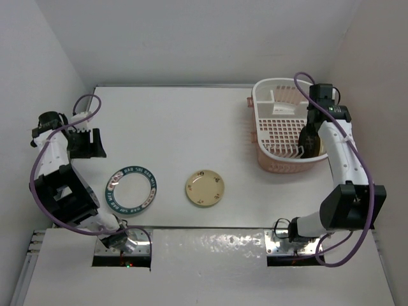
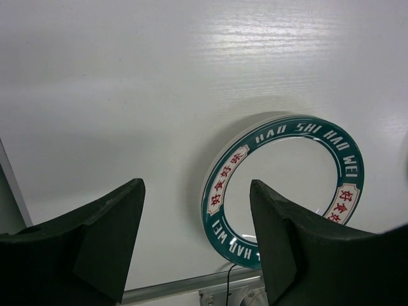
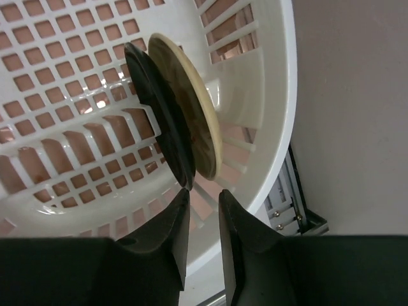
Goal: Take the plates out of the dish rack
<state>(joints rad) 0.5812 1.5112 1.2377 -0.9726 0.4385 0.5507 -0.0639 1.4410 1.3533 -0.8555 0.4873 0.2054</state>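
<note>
Your right gripper (image 3: 204,194) sits at the bottom centre of its wrist view, above the white slotted plastic dish rack (image 3: 274,121), which stands at the upper right of the overhead view. Two plates stand on edge in the rack, face to face: a dark round plate (image 3: 159,121) on the left and a cream-tan round plate (image 3: 194,108) close against its right side.

Seen edge-on, both run from the upper left of the frame down toward the centre, aimed almost straight at your fingertips. The dark rim ends at the tip of the left-hand finger, and the cream rim stops just above the gap. The fingers are drawn close, with only a thin slit between them. You cannot tell from here whether either rim is caught in it.

The next move likely turns on that line-up: the slit stands a little more upright than the plates lean, so check which rim you have before lifting.

The right arm is clearly the nearer. Your left gripper (image 2: 197,185) hangs spread and empty at the left of the overhead view, well apart from the rack. A white plate with a teal lettered rim (image 1: 131,190) and a cream plate with small motifs (image 1: 204,189) lie flat on the table.
</note>
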